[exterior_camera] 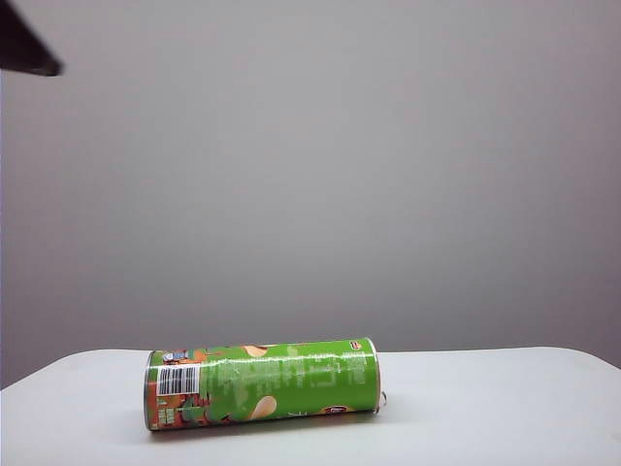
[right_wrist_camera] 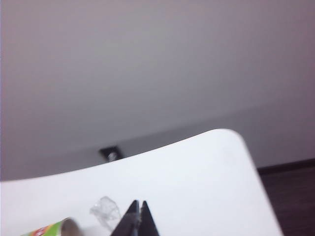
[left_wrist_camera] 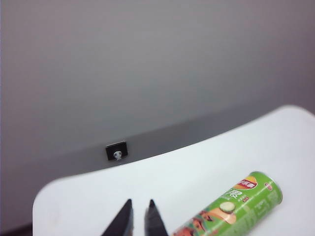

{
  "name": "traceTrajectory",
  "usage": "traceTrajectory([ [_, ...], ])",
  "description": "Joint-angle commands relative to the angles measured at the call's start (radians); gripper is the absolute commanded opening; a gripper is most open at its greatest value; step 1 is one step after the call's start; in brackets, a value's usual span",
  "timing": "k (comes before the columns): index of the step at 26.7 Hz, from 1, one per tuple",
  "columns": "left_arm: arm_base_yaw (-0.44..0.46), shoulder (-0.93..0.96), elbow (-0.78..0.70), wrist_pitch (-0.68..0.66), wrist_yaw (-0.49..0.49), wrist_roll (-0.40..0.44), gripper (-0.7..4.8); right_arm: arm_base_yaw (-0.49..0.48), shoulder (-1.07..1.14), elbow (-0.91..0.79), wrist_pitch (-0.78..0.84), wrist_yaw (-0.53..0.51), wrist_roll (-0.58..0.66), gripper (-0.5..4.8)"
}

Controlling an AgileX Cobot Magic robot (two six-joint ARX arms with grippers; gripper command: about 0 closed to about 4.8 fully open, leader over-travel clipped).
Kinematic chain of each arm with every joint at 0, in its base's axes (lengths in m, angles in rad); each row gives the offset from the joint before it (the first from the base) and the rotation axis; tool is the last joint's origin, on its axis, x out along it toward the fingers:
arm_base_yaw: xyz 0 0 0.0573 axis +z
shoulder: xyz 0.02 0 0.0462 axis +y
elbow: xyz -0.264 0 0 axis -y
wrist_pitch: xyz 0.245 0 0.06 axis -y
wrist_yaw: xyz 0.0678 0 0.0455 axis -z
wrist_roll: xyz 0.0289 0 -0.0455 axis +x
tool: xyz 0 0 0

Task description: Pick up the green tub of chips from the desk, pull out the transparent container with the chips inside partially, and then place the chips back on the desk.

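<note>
Green tub of chips (exterior_camera: 262, 384) lies on its side on desk (exterior_camera: 505, 408), at 6 o'clock of exterior view, long axis running 9-to-3. Bright green wall; white barcode patch and orange-red graphics at 9 o'clock end; chip pictures mid-body; small red logo near 3 o'clock end. Clear plastic bit (right_wrist_camera: 105, 209) just off tub's open end.

Left gripper (left_wrist_camera: 139, 205): fingers nearly together, empty, above desk, apart from tub.

Right gripper (right_wrist_camera: 139, 204): closed, empty, above desk.
</note>
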Motion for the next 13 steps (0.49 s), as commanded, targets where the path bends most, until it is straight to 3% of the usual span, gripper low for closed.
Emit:
traceTrajectory([
  [1,-0.001,0.154,0.126,-0.044,0.094,0.137,0.80,0.000,0.133,0.084,0.026,-0.084,-0.003,-0.01],
  [5,-0.001,0.315,0.254,-0.108,0.135,0.251,1.28,-0.002,0.272,0.172,0.024,-0.161,-0.005,-0.01],
  [7,-0.010,0.433,0.348,-0.206,0.170,0.392,1.35,-0.010,0.371,0.241,0.013,-0.246,-0.006,-0.01],
  [8,-0.027,0.504,0.406,-0.278,0.162,0.474,1.56,-0.017,0.433,0.286,0.002,-0.316,-0.007,-0.01],
  [9,-0.052,0.585,0.462,-0.331,0.149,0.523,2.11,-0.017,0.481,0.320,-0.006,-0.341,-0.007,-0.01],
  [12,-0.087,0.734,0.556,-0.389,0.153,0.533,2.82,-0.017,0.584,0.385,-0.009,-0.359,-0.030,-0.01],
  [13,-0.103,0.776,0.584,-0.415,0.155,0.534,2.83,-0.018,0.609,0.400,-0.017,-0.356,-0.047,-0.01],
])
